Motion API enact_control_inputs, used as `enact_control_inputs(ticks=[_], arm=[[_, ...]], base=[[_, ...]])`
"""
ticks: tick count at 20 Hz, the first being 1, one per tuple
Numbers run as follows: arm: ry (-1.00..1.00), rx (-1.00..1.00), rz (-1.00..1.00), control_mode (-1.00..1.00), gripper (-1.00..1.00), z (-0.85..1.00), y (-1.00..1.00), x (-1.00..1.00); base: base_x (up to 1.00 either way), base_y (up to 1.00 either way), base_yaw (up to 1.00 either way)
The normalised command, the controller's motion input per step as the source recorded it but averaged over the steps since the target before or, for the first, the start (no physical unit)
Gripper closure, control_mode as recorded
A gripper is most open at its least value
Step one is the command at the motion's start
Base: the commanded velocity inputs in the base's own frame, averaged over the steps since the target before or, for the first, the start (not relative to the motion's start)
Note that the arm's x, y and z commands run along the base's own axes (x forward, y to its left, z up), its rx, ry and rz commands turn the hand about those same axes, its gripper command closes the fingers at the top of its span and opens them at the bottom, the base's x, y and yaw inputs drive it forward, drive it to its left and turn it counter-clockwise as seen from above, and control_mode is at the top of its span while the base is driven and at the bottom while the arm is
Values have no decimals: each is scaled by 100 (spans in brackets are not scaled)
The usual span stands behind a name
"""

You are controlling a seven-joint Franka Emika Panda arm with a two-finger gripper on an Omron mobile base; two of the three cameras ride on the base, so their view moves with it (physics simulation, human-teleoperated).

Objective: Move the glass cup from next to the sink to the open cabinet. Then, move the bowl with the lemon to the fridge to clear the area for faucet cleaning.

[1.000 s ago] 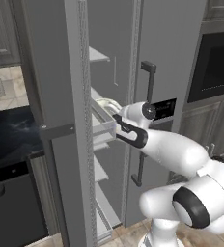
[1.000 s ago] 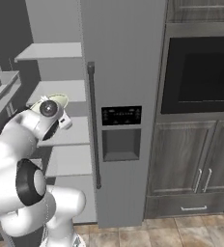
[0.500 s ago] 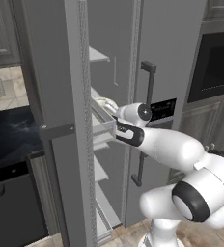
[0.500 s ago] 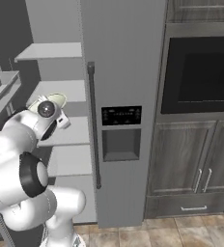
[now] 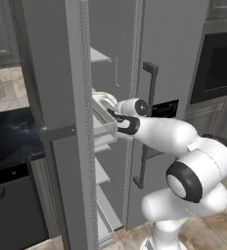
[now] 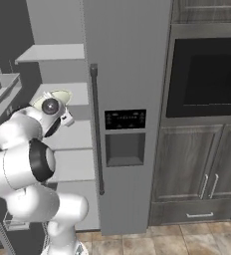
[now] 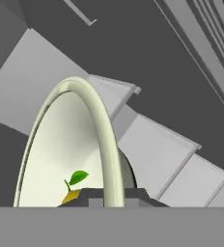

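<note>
My gripper [image 7: 115, 197] is shut on the rim of the cream-white bowl [image 7: 105, 140], which it holds tilted inside the open fridge [image 6: 127, 74]. The lemon [image 7: 71, 195], with a green leaf, lies low in the bowl close to the fingertips. In the left base view the bowl [image 5: 103, 99] hangs just over a white shelf, with the gripper [image 5: 114, 115] behind the open door [image 5: 52, 97]. From the right base view the bowl [image 6: 57, 95] peeks out above the wrist, over a middle shelf [image 6: 62, 92].
The open fridge door stands close on the arm's left, with a door bin [image 5: 103, 128] to the left of the hand. White shelves [image 6: 53, 52] run above and below. A black built-in oven [image 6: 207, 77] and grey cabinets [image 6: 197, 169] stand to the right, and a dark counter [image 5: 10, 136] to the left.
The hand has edged a little further in toward the fridge shelves, carrying the bowl with it. The grip on the rim is unchanged.
</note>
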Motion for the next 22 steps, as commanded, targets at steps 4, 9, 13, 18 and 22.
enact_control_inputs(ticks=[4, 9, 13, 18, 22], arm=[[7, 0, -4, -100, 100, 6, 23, 74], [1, 7, -4, -100, 100, 10, 26, 29], [-3, 19, 0, -100, 100, 16, 0, -27], [-6, 8, 0, -100, 100, 2, 12, 4], [0, 0, -3, -100, 100, 0, 33, 59]], base=[[0, 0, 0], [0, 0, 0], [0, 0, 0], [0, 0, 0], [0, 0, 0]])
